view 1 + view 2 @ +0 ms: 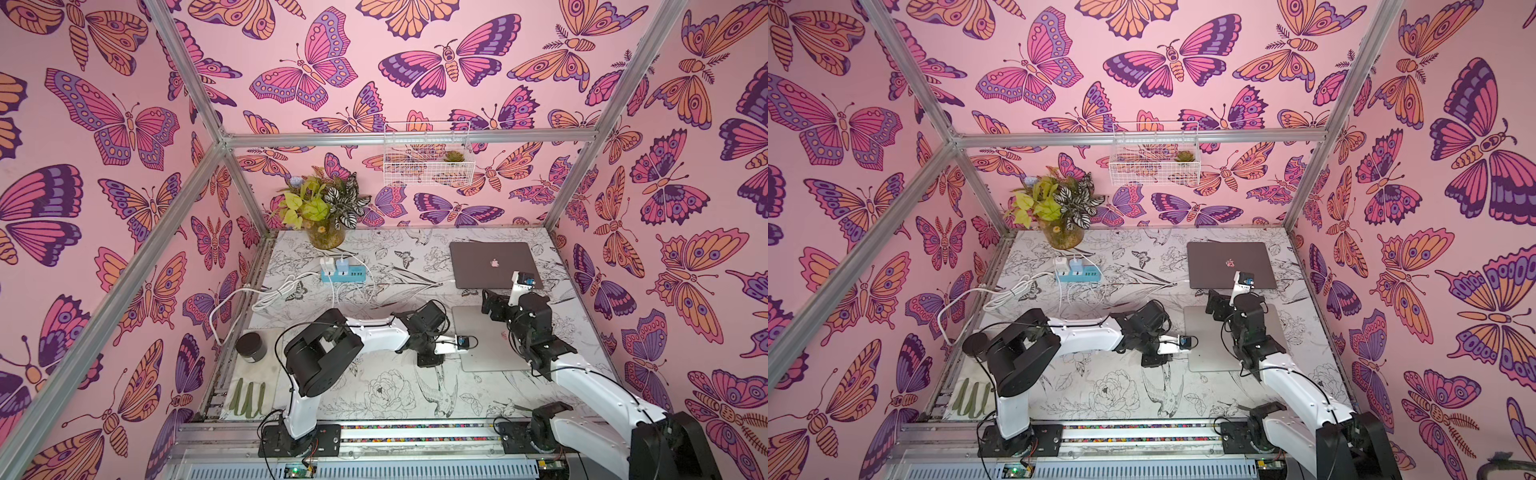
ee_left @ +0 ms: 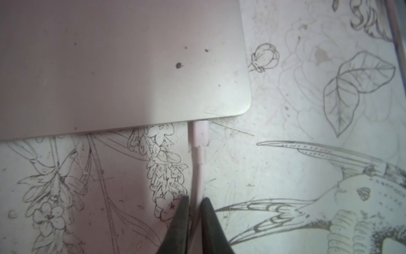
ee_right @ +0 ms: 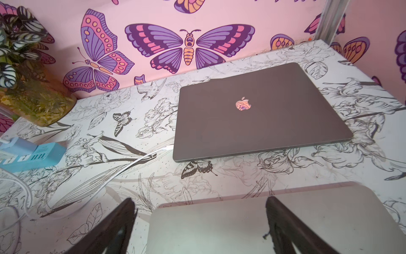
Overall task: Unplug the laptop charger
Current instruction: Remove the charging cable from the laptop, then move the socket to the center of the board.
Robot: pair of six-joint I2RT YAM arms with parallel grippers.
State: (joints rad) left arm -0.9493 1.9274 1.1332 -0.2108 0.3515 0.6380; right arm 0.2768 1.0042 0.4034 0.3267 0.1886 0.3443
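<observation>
Cable (image 2: pixel 198 180) is clenched by left hand (image 2: pixel 196 198) behind plug (image 2: pixel 200 134) for a straight pull; right hand (image 3: pixel 199 199), released, is poised over silver laptop (image 2: pixel 123 66), likely as brace.

Both top views looked down from high at the front onto the whole surface (image 1: pixel 382 390), the left wrist view hung close over the silver laptop (image 2: pixel 109 66), and the right wrist view looked low across that laptop toward the dark laptop (image 3: pixel 259 123) and back wall (image 3: pixel 153 13).
</observation>
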